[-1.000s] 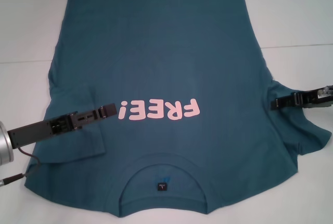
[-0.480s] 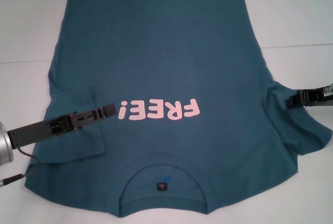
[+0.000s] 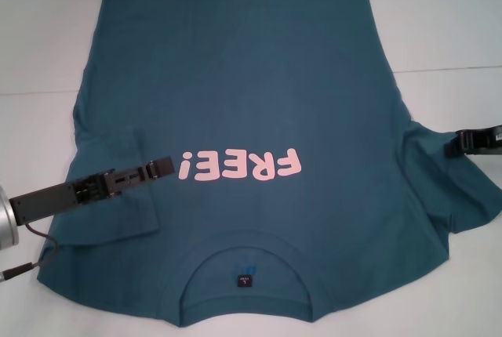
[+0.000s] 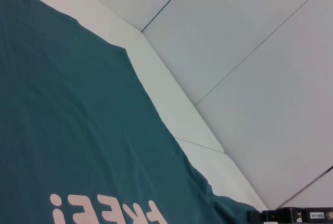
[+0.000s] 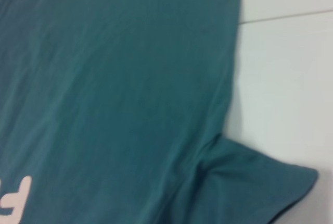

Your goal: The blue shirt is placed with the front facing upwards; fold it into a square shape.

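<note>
The blue shirt (image 3: 251, 117) lies print-up on the table (image 3: 447, 31), collar near, its left sleeve already folded inward under the left gripper (image 3: 161, 166), which is held above it, while the right gripper (image 3: 453, 147) hovers by the unfolded right sleeve; neither grip is discernible

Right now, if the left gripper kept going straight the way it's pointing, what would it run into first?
The left gripper points across the blue shirt toward the pink FREE! print. Going straight, the exclamation mark is the first thing along its line, though its height above the cloth is unclear, so whether it would run into the print or pass over it can't be told.
</note>
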Robot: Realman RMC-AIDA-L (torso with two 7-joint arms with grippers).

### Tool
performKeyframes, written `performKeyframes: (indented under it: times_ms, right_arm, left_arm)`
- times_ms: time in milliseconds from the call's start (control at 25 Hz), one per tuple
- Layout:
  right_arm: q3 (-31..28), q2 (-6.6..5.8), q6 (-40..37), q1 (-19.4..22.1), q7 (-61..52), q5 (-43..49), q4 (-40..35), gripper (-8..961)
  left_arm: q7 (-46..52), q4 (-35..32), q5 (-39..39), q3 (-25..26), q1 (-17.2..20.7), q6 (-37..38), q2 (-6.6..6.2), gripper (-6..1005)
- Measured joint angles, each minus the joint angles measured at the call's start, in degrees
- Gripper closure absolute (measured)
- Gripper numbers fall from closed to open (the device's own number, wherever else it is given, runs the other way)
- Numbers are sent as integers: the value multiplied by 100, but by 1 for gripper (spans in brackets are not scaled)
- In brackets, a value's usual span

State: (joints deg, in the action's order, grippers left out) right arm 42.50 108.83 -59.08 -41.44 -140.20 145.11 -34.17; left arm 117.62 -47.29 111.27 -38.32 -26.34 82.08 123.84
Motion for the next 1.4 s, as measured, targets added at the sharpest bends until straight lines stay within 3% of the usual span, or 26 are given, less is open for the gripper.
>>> performKeyframes:
  times_ms: [160, 520, 960, 1400]
  right_arm:
    - [14, -56, 92, 8, -53, 8, -47, 939]
    - [47, 1, 125, -114, -538, 581, -635, 921]
    - [5, 8, -90, -402, -557, 569, -677, 898]
    - [36, 207, -825, -576, -562, 558, -679, 876]
  left_arm:
    - [-1, 0, 0, 0, 6, 0, 0, 67]
    - [18, 15, 0, 41, 22, 0, 8, 66]
    - [16, 19, 0, 152, 74, 18, 9, 67]
    - [37, 17, 0, 328, 81, 4, -6, 66]
